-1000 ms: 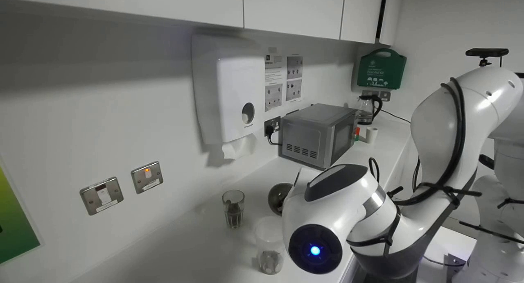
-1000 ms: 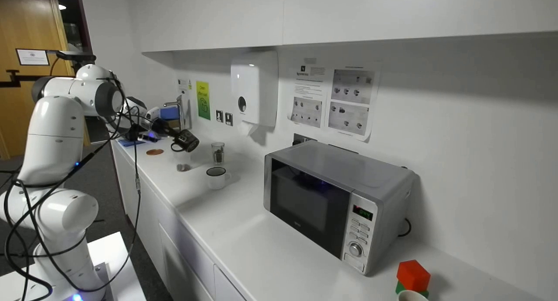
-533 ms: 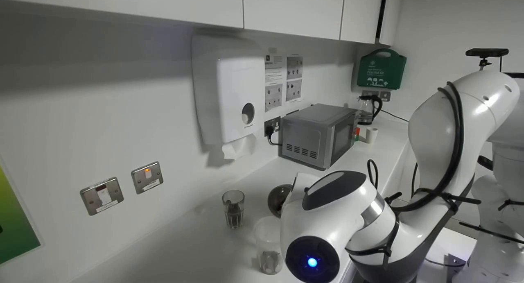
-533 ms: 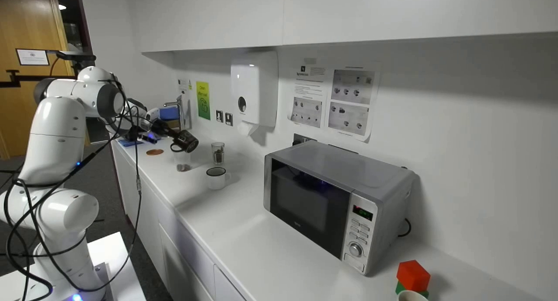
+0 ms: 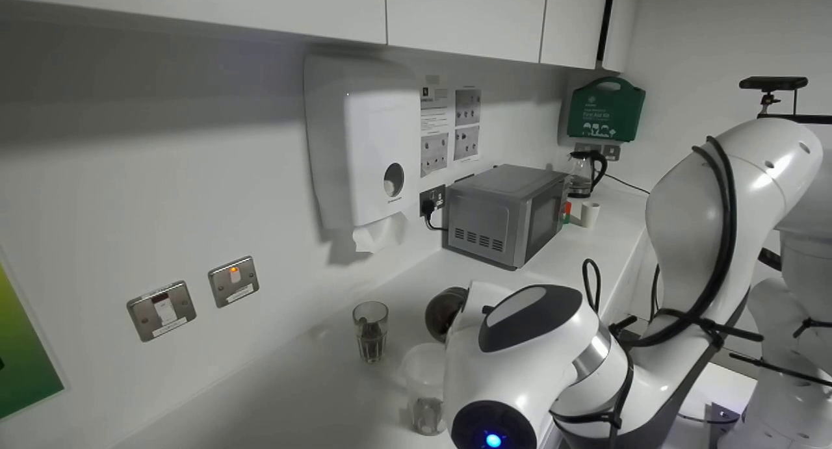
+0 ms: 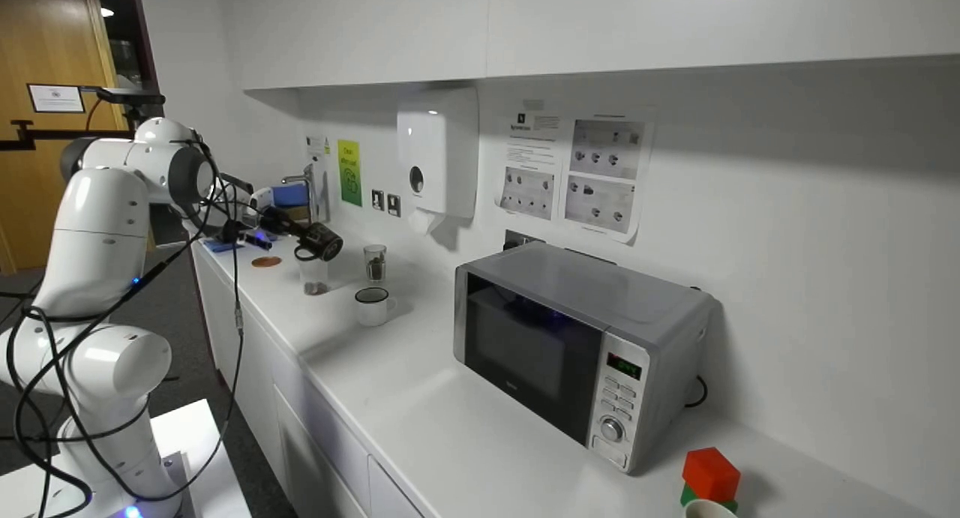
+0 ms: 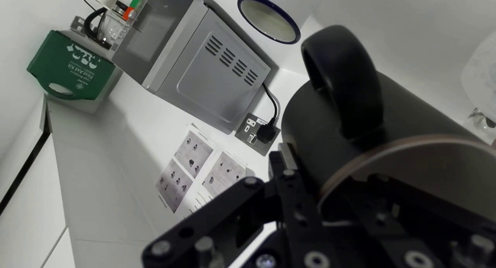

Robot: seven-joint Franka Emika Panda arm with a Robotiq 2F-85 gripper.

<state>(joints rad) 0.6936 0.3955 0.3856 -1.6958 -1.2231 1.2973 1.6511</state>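
Observation:
A dark mug is held tipped over on its side above the counter, its handle sticking out from the body. My gripper is shut on its wall near the rim: one finger lies against the outside, the other reaches into the opening. In an exterior view the mug hangs just over a clear plastic cup with small greyish contents at the bottom. Near it stand a drinking glass with dark things inside and a white mug with a dark rim. The arm partly hides the dark mug in an exterior view.
A microwave sits further along the counter, with a red block on a green one beyond it. A towel dispenser and upper cabinets overhang the back. A brown disc lies near the front edge.
The wrist and forearm have sunk lower in an exterior view, and the dark mug has turned a little in place. It stays in the gripper; the cup, glass and white mug have not moved.

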